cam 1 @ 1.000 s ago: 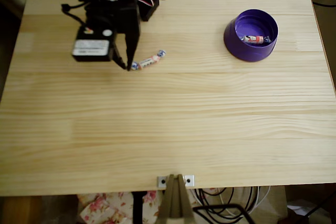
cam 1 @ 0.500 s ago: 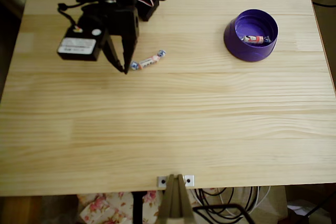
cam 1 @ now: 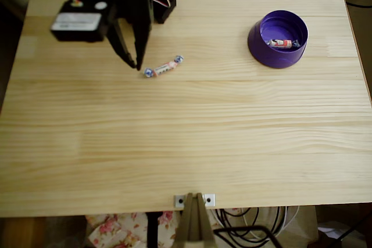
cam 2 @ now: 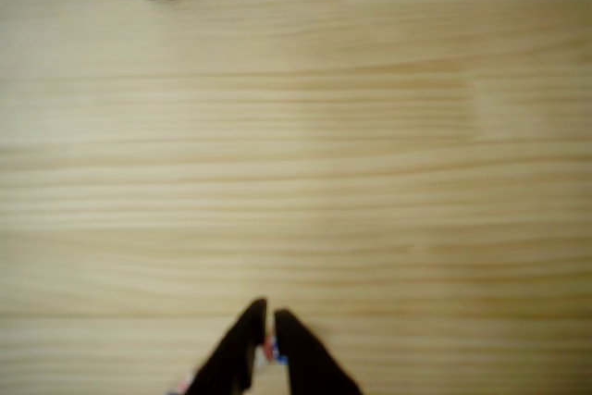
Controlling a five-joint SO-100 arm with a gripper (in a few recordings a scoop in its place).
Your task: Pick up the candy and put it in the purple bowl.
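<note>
candy (cam 1: 164, 67): slim pink-peach roll, blue-white twisted ends, upper left on table (cam 1: 186, 137) | gripper (cam 1: 137, 65): just left of it, slightly parted, empty | purple bowl (cam 1: 260, 46): upper right (holds a shorter candy (cam 1: 282, 43))

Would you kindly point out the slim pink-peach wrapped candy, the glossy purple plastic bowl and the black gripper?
Slim pink-peach wrapped candy (cam 1: 164, 67), overhead view, its pale middle.
Glossy purple plastic bowl (cam 1: 260, 47), overhead view, its outer wall.
Black gripper (cam 1: 135, 65), overhead view, between its fingertips.
</note>
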